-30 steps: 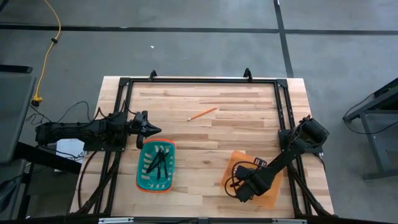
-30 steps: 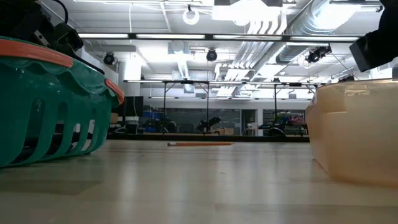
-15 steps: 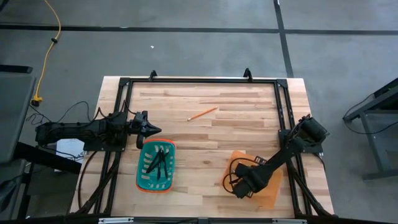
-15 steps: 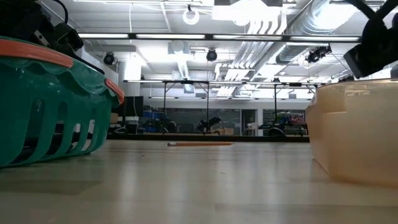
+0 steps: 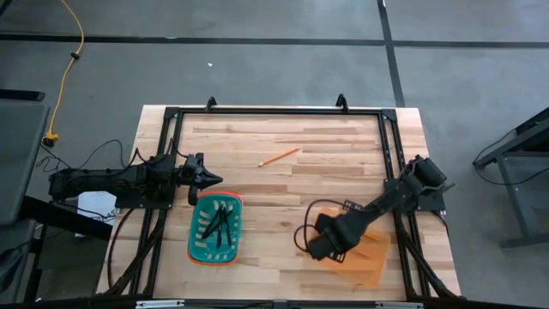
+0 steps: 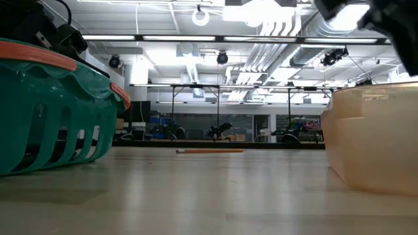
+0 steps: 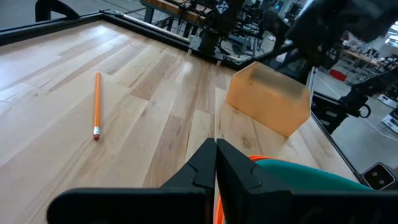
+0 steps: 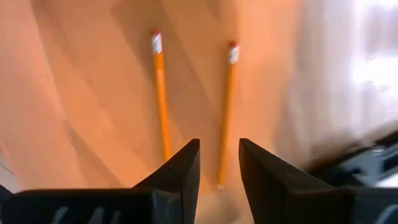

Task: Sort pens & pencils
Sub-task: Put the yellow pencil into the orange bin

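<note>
Two orange-yellow pencils (image 8: 160,93) (image 8: 227,106) lie side by side on the floor of the orange bin (image 5: 364,257). My right gripper (image 5: 310,245) hangs open above the bin's left end, with nothing between its fingers (image 8: 219,155). A third pencil (image 5: 279,157) lies flat on the table's far middle. The dark pens (image 5: 219,225) lie in the teal basket (image 5: 196,232). My left gripper (image 5: 214,179) waits shut just beyond the basket's far rim, pointing toward the table's right.
A black metal frame (image 5: 274,112) runs around the wooden table top. The third pencil (image 7: 96,106) has bare wood all around it, and the orange bin (image 7: 267,99) stands at the near right. Bare wood lies between basket and bin.
My right gripper has risen out of the orange bin and gone a little toward the table's far edge. In the low view it has climbed from the bin's rim to the picture's top.
</note>
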Robot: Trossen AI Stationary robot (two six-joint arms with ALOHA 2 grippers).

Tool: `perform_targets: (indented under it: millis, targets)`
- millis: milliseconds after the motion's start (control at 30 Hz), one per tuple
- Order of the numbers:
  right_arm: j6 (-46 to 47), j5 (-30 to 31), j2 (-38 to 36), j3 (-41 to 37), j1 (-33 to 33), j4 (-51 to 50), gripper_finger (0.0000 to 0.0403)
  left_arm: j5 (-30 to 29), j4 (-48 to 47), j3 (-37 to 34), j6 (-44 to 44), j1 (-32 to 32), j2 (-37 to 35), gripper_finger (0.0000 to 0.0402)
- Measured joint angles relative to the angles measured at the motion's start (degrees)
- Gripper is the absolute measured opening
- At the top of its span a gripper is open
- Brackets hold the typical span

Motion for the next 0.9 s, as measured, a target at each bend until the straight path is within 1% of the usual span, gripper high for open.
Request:
perform_targets:
  millis: [133,300,467,567,700,900]
  targets:
    - [-3.9,3.2,0.0,4.7,-2.7,-6.4,0.0103,0.0,0.0,0.0,0.0,0.0,0.0,0.0001]
    - [-13.5,7.9,-0.3,6.9,-6.6,-5.7,0.0103,0.0,0.0,0.0,0.0,0.0,0.0,0.0001]
    - [-22.6,11.0,-0.5,6.1,-12.5,-4.0,0.0103,0.0,0.0,0.0,0.0,0.0,0.0,0.0001]
    - [-29.2,11.0,-0.6,4.6,-16.6,-0.4,0.0103,0.0,0.0,0.0,0.0,0.0,0.0,0.0001]
    - [-39.2,10.8,-0.6,1.5,-22.3,6.9,0.0103,0.0,0.0,0.0,0.0,0.0,0.0,0.0001]
    - [-53.0,7.5,-0.6,-3.2,-30.5,18.9,0.0103,0.0,0.0,0.0,0.0,0.0,0.0,0.0001]
